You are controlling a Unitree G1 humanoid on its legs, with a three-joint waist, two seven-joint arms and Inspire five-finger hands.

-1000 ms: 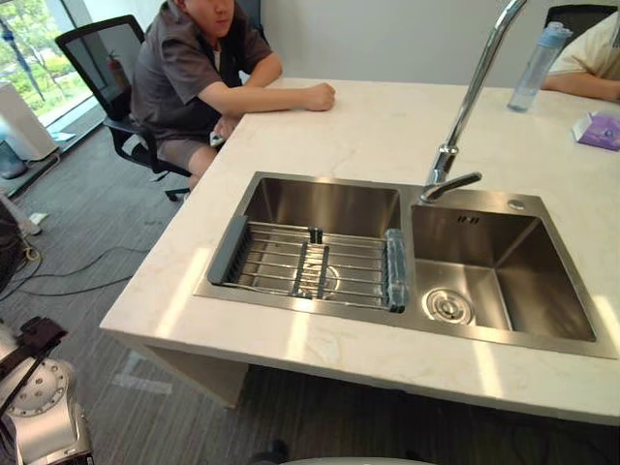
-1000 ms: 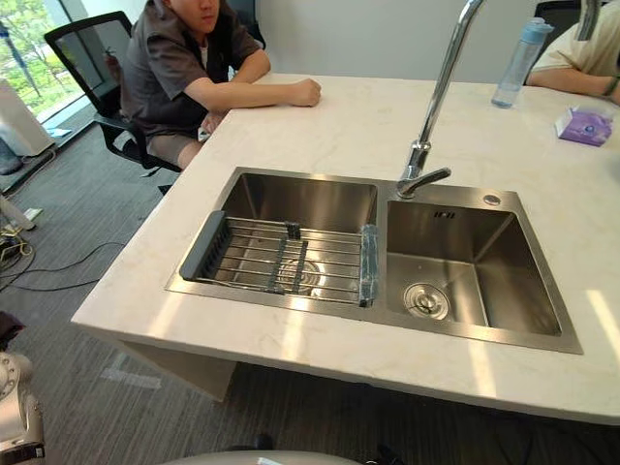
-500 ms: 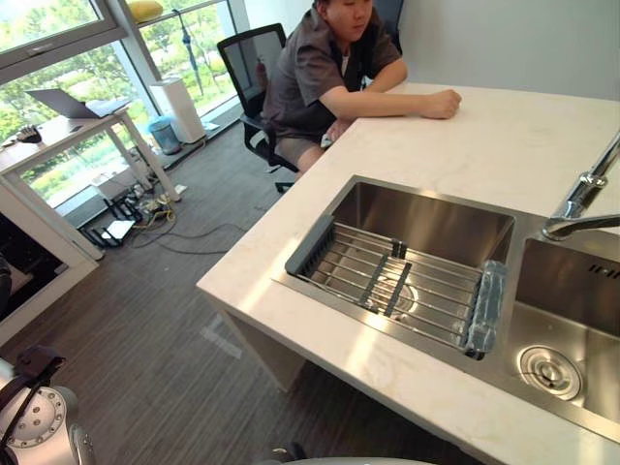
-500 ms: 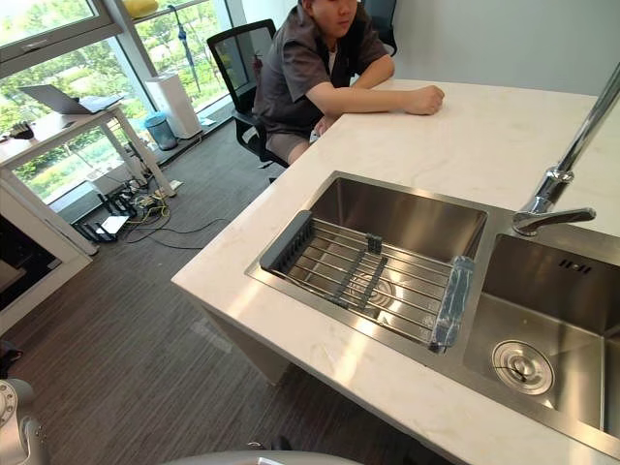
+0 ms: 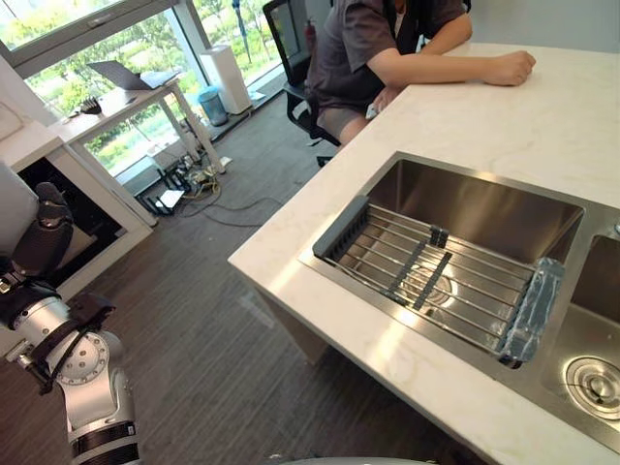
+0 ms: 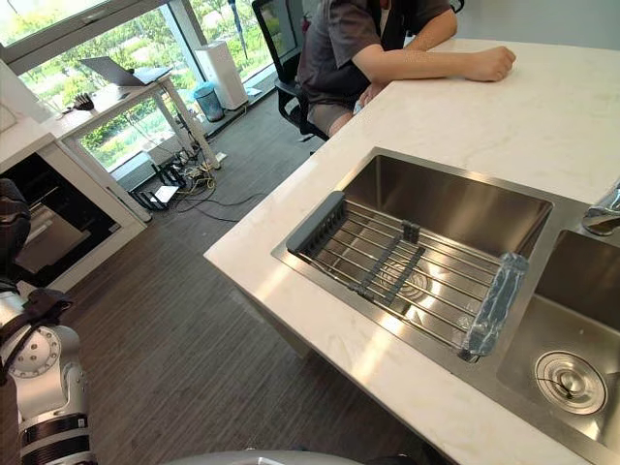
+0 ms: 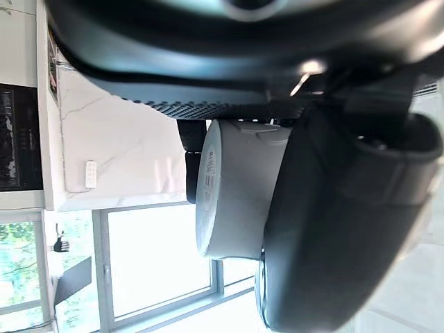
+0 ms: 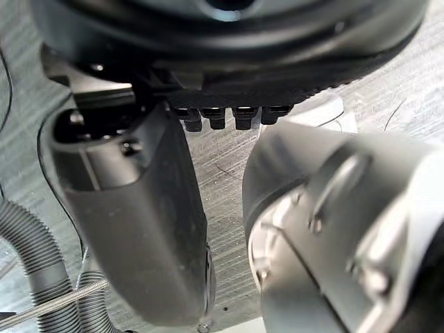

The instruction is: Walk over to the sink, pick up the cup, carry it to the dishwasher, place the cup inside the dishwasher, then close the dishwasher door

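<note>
My left hand (image 7: 347, 222) is shut on a pale grey-white cup (image 7: 236, 194), thumb across one side and fingers (image 7: 193, 156) curled behind it. That hand (image 5: 41, 237) is raised at the far left of the left eye view, the cup (image 5: 14, 208) pale against it. Beyond it a dark open appliance bay (image 6: 48, 228) sits under a white counter. The steel double sink (image 5: 484, 208) lies to the right, a wire rack (image 5: 426, 276) in its left basin. My right hand (image 8: 139, 208) hangs over the floor with nothing in it, fingers (image 8: 222, 118) relaxed.
A person (image 5: 387, 39) sits at the far end of the marble island (image 5: 329, 291), one arm on the top. A black office chair (image 5: 291, 29), a white desk with a laptop (image 5: 121, 76) and loose floor cables (image 5: 194, 184) are by the windows. Dark floor runs between island and counter.
The camera has swung left, so the sink has slid right and the windows, desk and appliance bay have come into view. My left hand with the cup has risen at the left edge.
</note>
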